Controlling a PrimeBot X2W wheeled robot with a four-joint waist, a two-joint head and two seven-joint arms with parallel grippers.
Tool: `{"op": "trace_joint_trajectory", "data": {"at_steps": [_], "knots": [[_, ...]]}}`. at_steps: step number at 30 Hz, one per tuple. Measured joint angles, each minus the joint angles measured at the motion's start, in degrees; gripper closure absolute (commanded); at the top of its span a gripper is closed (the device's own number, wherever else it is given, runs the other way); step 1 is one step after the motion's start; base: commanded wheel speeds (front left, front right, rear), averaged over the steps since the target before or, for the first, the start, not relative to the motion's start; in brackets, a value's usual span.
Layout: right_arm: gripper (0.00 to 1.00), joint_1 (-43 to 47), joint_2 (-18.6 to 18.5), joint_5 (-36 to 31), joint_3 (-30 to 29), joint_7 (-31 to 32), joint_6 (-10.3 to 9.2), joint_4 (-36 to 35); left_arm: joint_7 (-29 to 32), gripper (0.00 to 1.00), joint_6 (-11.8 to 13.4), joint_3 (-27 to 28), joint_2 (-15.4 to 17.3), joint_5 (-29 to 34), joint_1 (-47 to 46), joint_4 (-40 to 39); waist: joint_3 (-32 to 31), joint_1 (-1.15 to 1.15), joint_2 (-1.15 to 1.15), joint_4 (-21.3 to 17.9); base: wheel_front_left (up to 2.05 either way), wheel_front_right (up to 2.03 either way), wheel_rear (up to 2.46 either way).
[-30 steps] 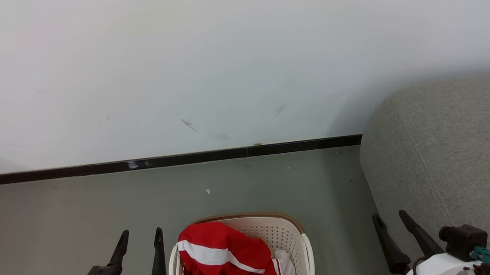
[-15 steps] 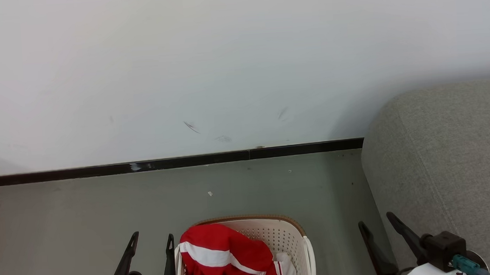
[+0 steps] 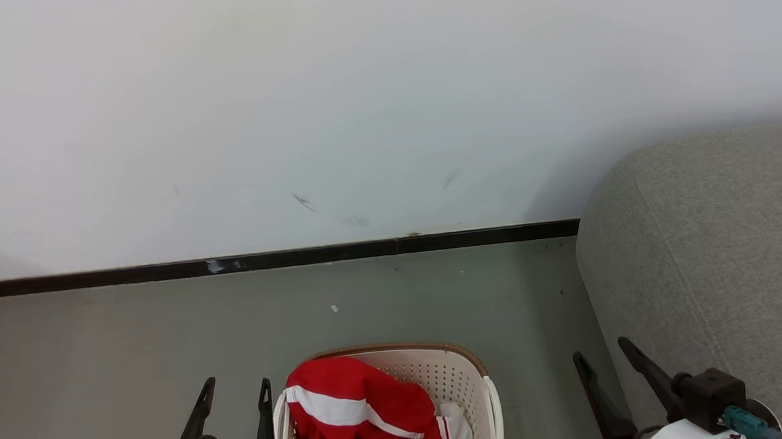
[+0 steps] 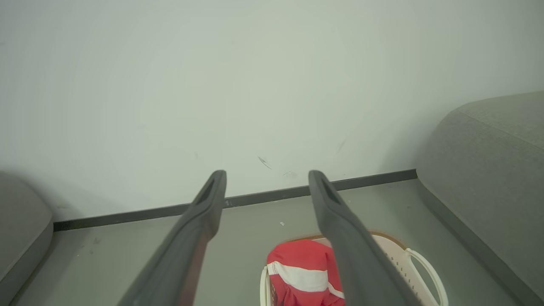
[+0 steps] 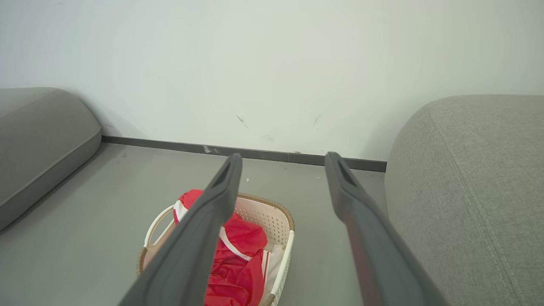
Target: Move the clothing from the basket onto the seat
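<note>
This is a sparsely furnished indoor room with a home, living-room feel. A big grey fabric sofa (image 3: 719, 260) with stitched seams fills the right of the frame. Another grey upholstered seat (image 5: 38, 127) sits at the left edge of the right wrist view. A laundry basket (image 3: 451, 375) of red clothes (image 3: 347, 385) stands on the smooth grey floor (image 3: 134, 344) at bottom centre. Behind runs a bare white wall (image 3: 355, 79), lightly scuffed, with a black skirting board (image 3: 298, 257).
</note>
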Motion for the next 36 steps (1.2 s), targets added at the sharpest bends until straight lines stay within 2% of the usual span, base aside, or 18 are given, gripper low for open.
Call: {"op": "trace_joint_trajectory", "data": {"at_steps": [29,36], "knots": [[0.0,0.1,0.0,0.5,-1.1,0.0,0.0,-1.7,0.0,0.0,-0.9,1.0,-0.3,-0.9,-0.2,1.9,1.4,0.0,0.0,-0.1,0.0,0.0,0.0],[0.0,0.1,0.0,0.4,-1.9,0.0,0.0,-2.6,0.0,0.0,-2.0,-0.4,0.0,0.1,-1.2,4.2,2.5,-0.01,0.0,-0.3,0.0,0.0,0.0]]}}
